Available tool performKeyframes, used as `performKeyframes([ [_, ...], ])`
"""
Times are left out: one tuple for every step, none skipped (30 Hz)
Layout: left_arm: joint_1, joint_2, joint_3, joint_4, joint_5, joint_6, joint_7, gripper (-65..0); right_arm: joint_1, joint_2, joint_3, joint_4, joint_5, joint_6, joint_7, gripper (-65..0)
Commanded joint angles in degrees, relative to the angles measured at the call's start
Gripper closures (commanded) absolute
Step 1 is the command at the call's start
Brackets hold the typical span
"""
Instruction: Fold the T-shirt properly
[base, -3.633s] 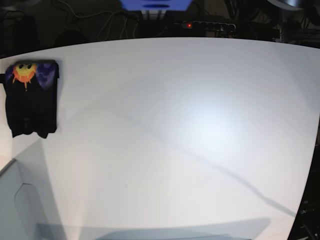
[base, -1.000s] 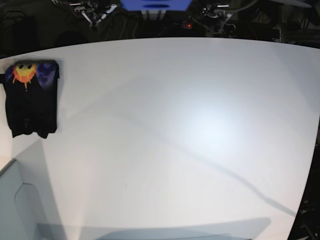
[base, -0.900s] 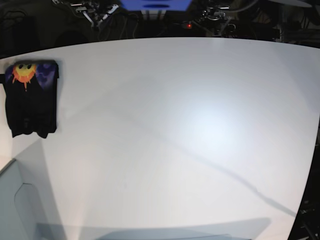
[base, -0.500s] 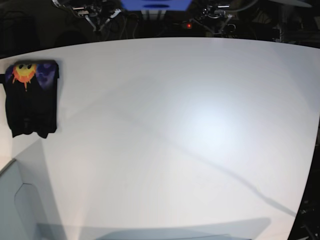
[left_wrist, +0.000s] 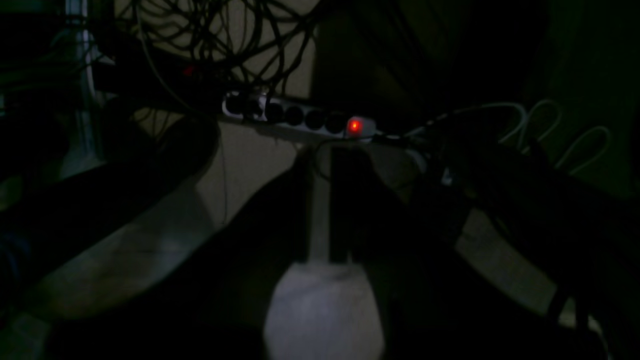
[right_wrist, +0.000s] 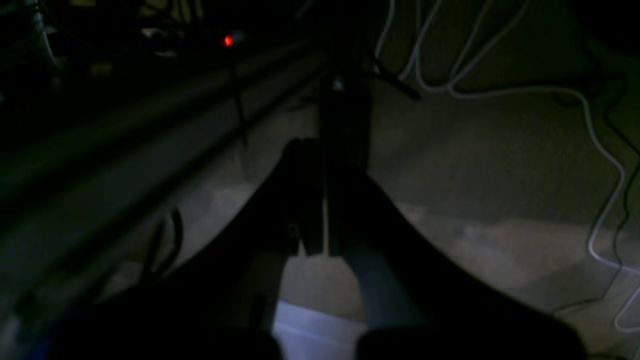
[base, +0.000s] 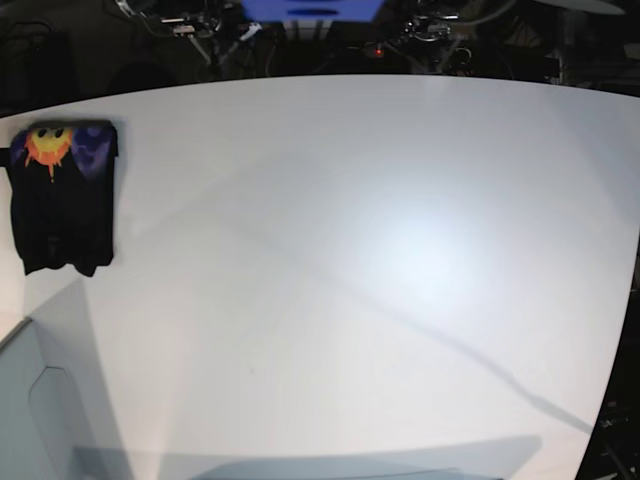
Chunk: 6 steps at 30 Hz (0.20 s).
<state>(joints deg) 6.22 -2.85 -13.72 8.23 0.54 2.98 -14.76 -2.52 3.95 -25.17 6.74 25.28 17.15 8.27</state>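
T-shirt (base: 62, 196): folded, sun graphic up, at bench (base: 380, 260) left edge.
Left end effector (left_wrist: 327, 165): narrow, holding nothing.
Right end effector (right_wrist: 322, 150): closed, empty, off bench.

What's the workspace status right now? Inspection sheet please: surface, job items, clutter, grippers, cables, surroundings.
Surface: white table, bare over most of its area, bright glare near the middle.
Job's things: T-shirt lies folded in a compact rectangle at the table's left edge in the base view, sun print facing up at its far end.
Clutter: nothing seen on the table.
Grippers: left gripper and right gripper are both shut, holding nothing, off beyond the table's far edge.
Cables: tangled wires and white loops behind the table.
Surroundings: dark; power strip with a lit red switch.
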Motion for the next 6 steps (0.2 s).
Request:
performKeyframes([
  [0.2, -0.2, 0.0, 0.1, -0.1, 0.0, -0.3, -6.5, -0.1, 0.1, 0.1, 0.2, -0.1, 0.6, 0.5, 0.0],
  [0.2, -0.3, 0.1, 0.1, -0.1, 0.0, -0.3, -6.5, -0.1, 0.1, 0.1, 0.2, -0.1, 0.6, 0.7, 0.0],
  [0.2, -0.3, 0.1, 0.1, -0.1, 0.0, -0.2, -6.5, -0.1, 0.1, 0.1, 0.2, -0.1, 0.6, 0.7, 0.0],
  [0.2, -0.3, 0.1, 0.1, -0.1, 0.0, -0.2, -6.5, -0.1, 0.1, 0.1, 0.2, -0.1, 0.6, 0.8, 0.0],
  [0.2, -0.3, 0.2, 0.1, -0.1, 0.0, -0.2, -6.5, -0.1, 0.0, 0.1, 0.2, -0.1, 0.5, 0.9, 0.0],
  [0.2, -0.3, 0.8, 0.1, -0.1, 0.0, -0.2, -6.5, -0.1, 0.0, 0.1, 0.2, -0.1, 0.5, 0.9, 0.0],
])
